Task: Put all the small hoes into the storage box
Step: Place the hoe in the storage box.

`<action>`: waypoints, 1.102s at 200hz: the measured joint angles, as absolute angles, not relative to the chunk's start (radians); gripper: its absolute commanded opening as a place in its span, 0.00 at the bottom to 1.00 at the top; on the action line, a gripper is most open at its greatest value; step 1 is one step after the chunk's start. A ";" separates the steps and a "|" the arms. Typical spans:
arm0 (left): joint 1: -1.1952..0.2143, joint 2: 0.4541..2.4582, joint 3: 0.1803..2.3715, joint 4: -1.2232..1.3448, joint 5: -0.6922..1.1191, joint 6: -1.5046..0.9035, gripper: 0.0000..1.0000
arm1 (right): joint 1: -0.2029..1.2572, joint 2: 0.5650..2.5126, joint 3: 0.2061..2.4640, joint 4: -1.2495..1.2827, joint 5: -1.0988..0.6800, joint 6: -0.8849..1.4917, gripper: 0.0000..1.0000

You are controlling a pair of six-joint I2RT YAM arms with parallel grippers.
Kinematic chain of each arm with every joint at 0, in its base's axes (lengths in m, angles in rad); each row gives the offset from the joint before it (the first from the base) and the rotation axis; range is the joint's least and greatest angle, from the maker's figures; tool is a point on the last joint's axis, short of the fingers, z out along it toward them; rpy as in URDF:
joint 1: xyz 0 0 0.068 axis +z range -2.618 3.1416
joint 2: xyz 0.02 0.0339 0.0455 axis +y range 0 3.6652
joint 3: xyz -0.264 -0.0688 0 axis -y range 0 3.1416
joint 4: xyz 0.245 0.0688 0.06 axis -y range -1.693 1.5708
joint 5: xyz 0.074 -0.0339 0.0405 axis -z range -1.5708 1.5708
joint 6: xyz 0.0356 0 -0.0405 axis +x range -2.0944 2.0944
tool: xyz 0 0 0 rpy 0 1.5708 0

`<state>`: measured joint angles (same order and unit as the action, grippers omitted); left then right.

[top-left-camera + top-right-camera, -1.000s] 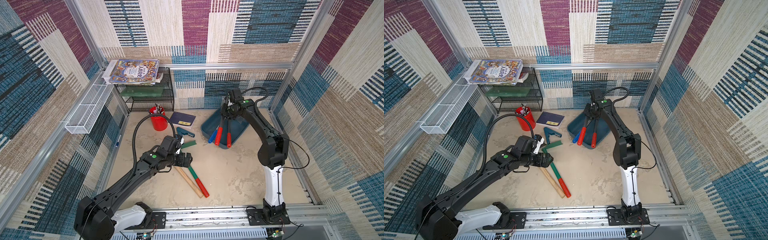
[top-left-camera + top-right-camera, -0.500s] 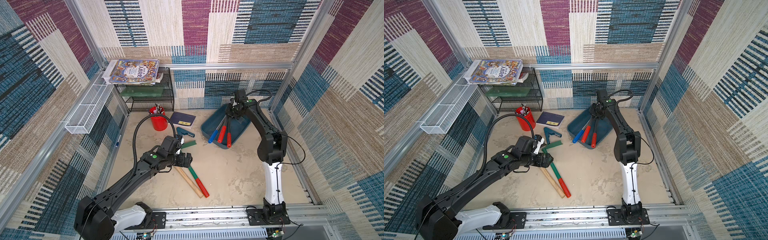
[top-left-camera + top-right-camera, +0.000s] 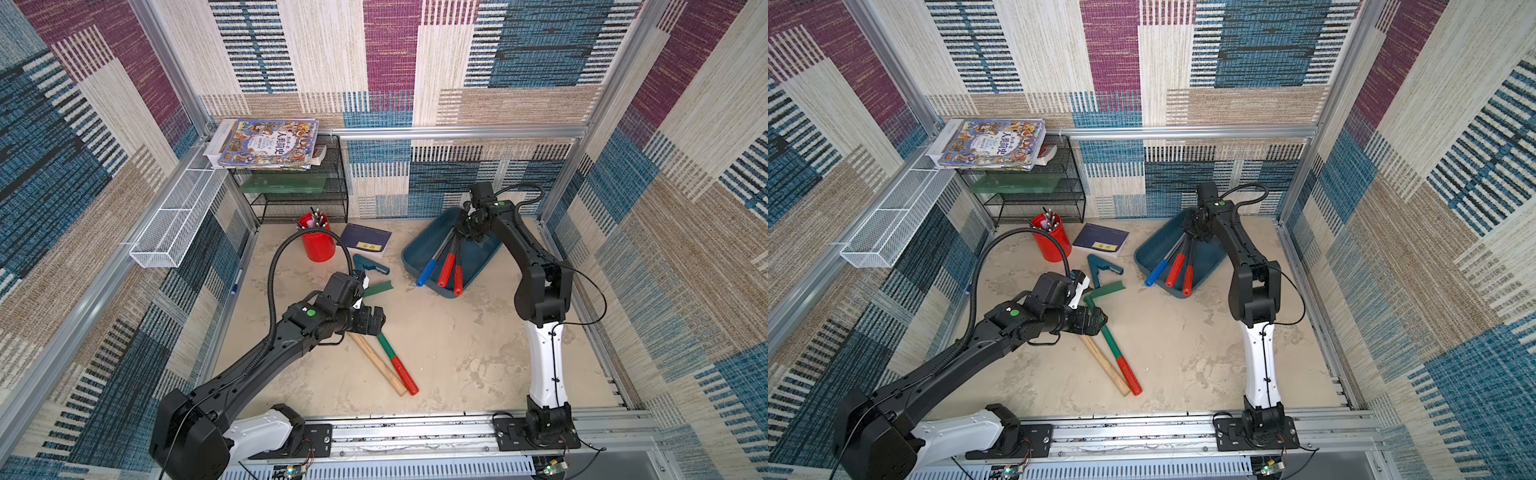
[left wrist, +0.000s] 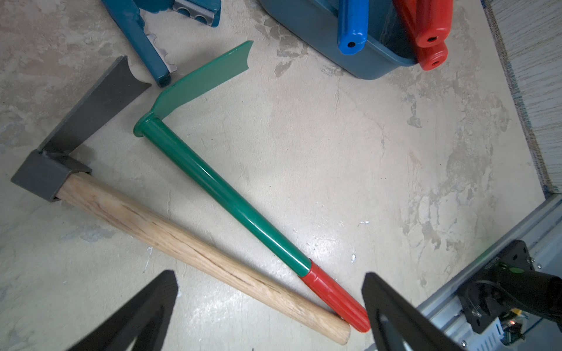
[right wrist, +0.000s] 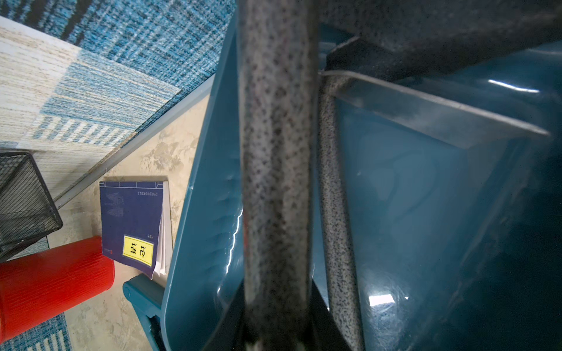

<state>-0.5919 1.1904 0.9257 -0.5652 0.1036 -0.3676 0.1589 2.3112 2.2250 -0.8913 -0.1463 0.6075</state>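
Observation:
The storage box is a teal tray at the back right, with three long tools in it. My right gripper is shut on the speckled grey shaft of the small hoe, low over the tray's far end. Its red grip lies between a blue grip and another red one. The hoe's head is hidden behind the gripper. My left gripper hangs open and holds nothing, above a green hoe and a wooden-handled hoe on the floor.
A red pen cup, a dark blue notebook and a blue hand tool lie left of the tray. A black wire shelf with books stands at the back left. A white mesh basket hangs on the left wall.
My right gripper has shifted toward the back right with the tool. Its red grip has swung away from the blue grip toward the other red one. The left arm has not moved.

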 measured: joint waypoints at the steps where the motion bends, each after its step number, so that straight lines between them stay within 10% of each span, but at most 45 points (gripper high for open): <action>1: -0.592 1.190 0.926 -0.565 0.104 -0.368 0.99 | 0.158 2.312 2.225 -0.891 -0.146 0.607 0.00; 145: -0.596 1.209 0.926 -0.564 0.103 -0.368 0.99 | 0.145 2.376 2.197 -0.860 -0.244 0.632 0.00; 220: -0.598 1.210 0.927 -0.565 0.103 -0.367 0.99 | 0.133 2.398 2.175 -0.801 -0.326 0.653 0.17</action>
